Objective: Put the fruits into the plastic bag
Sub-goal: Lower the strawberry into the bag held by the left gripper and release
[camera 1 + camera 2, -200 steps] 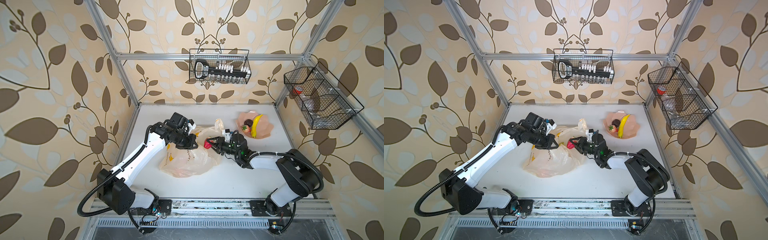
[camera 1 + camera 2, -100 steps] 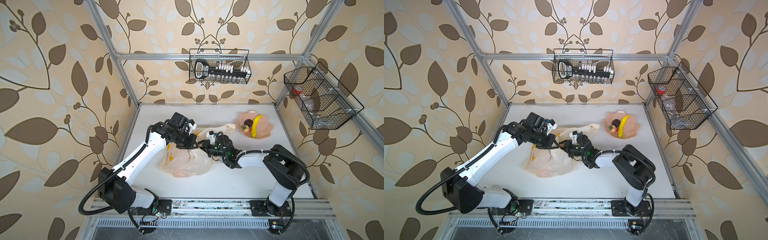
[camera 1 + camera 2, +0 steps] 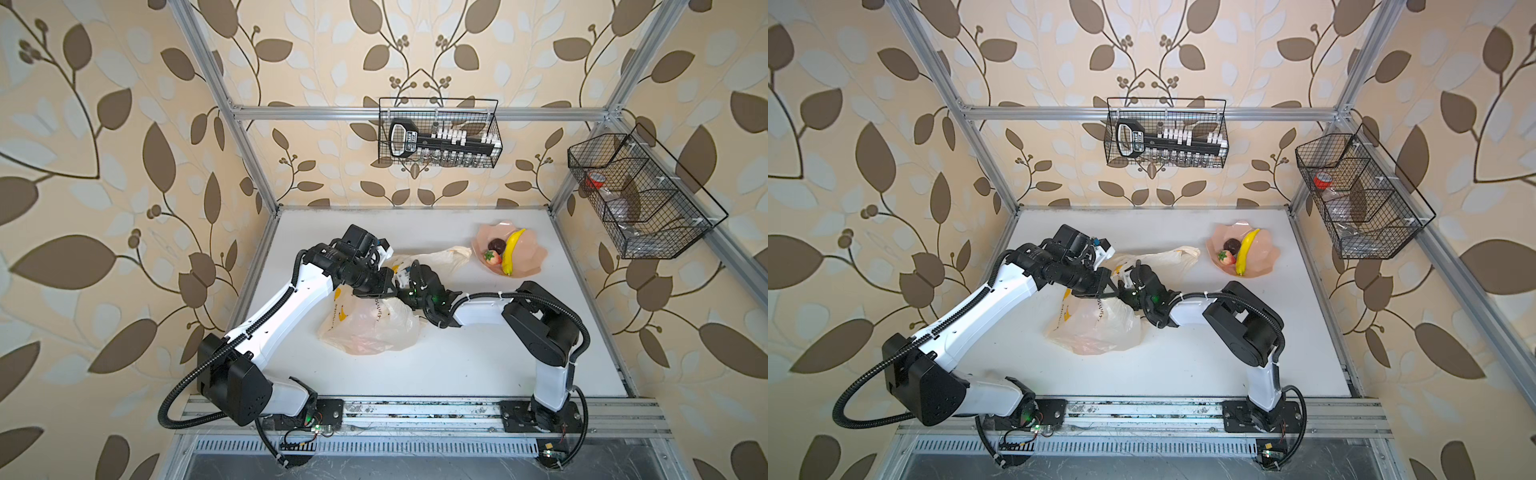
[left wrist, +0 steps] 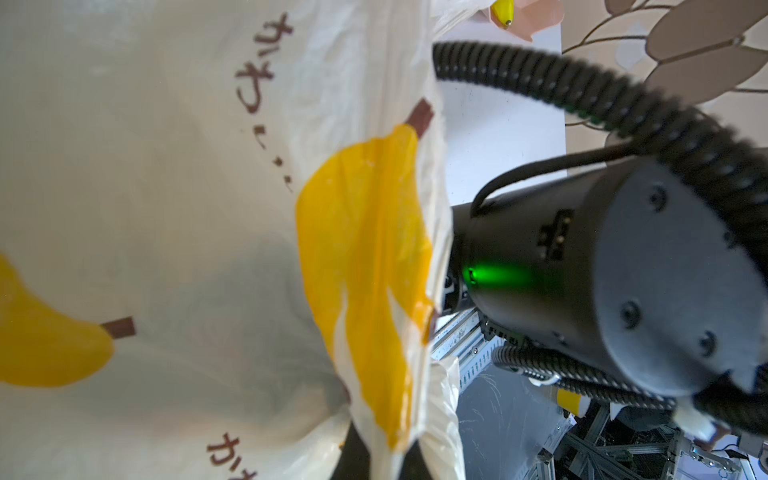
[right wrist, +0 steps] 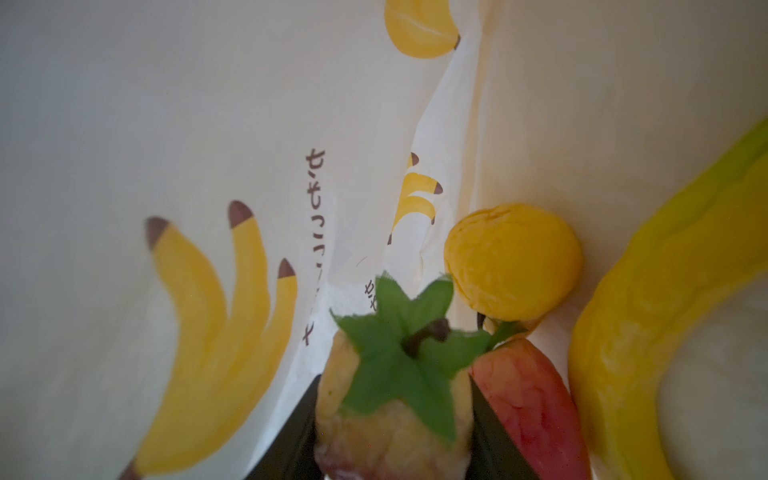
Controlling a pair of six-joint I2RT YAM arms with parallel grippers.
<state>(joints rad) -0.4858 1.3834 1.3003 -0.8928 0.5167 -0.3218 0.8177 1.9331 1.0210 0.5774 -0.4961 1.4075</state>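
Strawberry point(image 5: 374, 440): clamped by right gripper point(image 5: 395, 455) inside plastic bag point(image 3: 365, 328); to be released low beside orange point(image 5: 513, 262). Rim pinched by closed left gripper point(image 3: 381, 290).

Thin crinkly plastic bag point(image 3: 370, 328), glossy fruits point(image 3: 512, 251), matt table point(image 3: 436, 365), alu. frame point(image 3: 415, 111).

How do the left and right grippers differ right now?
The left gripper is shut flat, pinching an edge of the plastic bag. The right gripper reaches inside the bag.
The left gripper holds only thin film. The right gripper is closed on a green-capped fruit, with its jaws spread to the fruit's width.
Shared: both are gripping something, and they meet at the bag's mouth.
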